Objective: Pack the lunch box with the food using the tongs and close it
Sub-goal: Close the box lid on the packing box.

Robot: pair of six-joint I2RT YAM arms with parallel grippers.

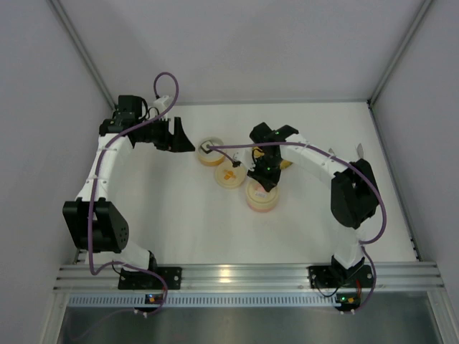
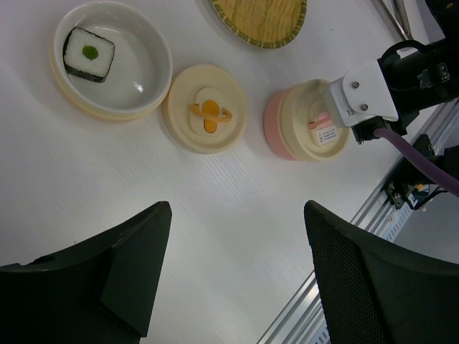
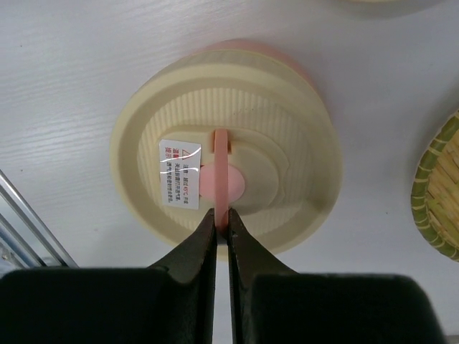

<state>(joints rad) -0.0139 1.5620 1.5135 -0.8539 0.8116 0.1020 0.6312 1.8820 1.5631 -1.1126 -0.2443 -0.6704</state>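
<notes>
Right end effector (image 3: 222, 228) pinches shut on the pink tab (image 3: 221, 172) of a cream lid (image 3: 287, 136), seemingly seated on its pink container (image 3: 247, 49); left end effector (image 2: 237, 213), ten o'clock, gapes empty.

- Soft, even light is coming from overhead, keeping the white counter (image 1: 193, 229) bright in every view.
- Shadows are lying pale and short on it.
- A glare spot is shining on the metal rail (image 1: 228, 271) at the near edge.
- The left fingers (image 2: 107, 287) are looking soft and dark close to the lens; farther off, the counter's grain is reading crisp.
</notes>
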